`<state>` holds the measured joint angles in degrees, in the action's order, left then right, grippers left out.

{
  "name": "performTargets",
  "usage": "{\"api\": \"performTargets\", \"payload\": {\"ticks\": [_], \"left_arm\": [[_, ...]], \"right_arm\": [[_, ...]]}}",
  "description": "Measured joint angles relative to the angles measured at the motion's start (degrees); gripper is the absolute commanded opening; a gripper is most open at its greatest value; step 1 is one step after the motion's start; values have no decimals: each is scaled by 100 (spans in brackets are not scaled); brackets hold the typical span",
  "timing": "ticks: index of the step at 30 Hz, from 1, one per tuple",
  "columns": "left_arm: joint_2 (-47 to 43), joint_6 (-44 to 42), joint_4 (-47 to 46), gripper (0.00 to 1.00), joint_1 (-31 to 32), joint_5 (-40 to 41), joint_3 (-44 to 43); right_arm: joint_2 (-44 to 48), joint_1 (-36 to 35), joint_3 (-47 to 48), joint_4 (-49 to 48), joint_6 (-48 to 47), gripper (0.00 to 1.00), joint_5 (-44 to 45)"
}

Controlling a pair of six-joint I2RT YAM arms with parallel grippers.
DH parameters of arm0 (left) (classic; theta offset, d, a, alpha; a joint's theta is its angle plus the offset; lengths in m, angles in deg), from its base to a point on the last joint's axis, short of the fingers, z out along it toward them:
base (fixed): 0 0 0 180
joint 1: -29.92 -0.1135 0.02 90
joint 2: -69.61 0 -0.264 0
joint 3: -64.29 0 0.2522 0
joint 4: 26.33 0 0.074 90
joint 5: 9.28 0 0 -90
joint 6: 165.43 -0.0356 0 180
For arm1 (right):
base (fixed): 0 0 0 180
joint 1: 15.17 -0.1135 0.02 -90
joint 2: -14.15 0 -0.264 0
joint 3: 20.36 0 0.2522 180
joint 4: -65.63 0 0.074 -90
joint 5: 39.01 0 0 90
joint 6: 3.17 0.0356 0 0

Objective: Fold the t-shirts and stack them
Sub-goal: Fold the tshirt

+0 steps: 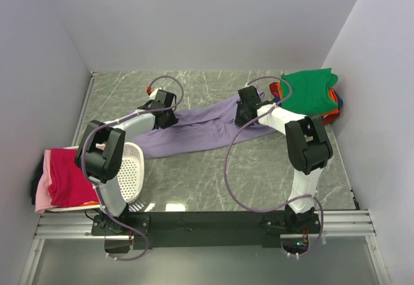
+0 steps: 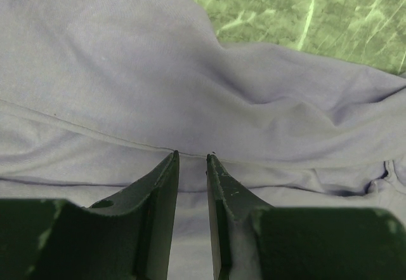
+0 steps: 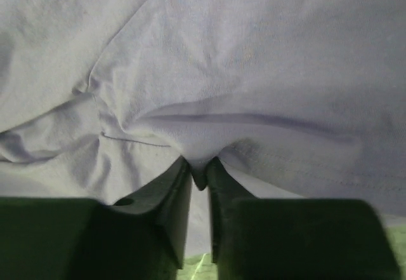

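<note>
Top external view shows the lavender shirt (image 1: pixel 200 133) spread on the table (image 1: pixel 259 175) between the arms, right gripper (image 3: pixel 198 167) pinching a small fold, left gripper (image 2: pixel 191 158) nearly closed at a hem, I cannot tell if it holds, so pulling apart may slip the cloth out.

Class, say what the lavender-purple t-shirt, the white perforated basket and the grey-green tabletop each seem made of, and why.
The lavender-purple t-shirt: soft matte knit cloth, likely cotton; it wrinkles and shows fine weave up close. The white perforated basket: moulded plastic, by its rigid hole grid. The grey-green tabletop: veined like marble, faint sheen; perhaps only printed.
</note>
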<state>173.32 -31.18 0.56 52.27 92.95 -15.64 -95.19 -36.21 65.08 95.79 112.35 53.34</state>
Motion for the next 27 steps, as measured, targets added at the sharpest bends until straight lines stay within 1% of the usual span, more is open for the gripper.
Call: {"api": "performTargets", "payload": {"ticks": [1,4,9,13,23,26,27], "left_arm": [[0,0,-2,30,0,-22,2],[4,0,-4,30,0,-50,7],[7,0,-7,30,0,-85,7],[7,0,-13,30,0,-94,7],[31,-2,-48,30,0,-199,37],[33,-2,-55,30,0,-212,39],[33,-2,-61,30,0,-216,44]], "right_arm": [[0,0,0,-17,-7,15,7],[0,0,0,-17,-52,11,4],[2,0,35,133,-92,7,-74],[57,0,81,356,-90,5,-306],[280,31,162,723,-20,4,-811],[280,44,173,815,-26,8,-1045],[280,46,173,857,-31,13,-1145]]}}
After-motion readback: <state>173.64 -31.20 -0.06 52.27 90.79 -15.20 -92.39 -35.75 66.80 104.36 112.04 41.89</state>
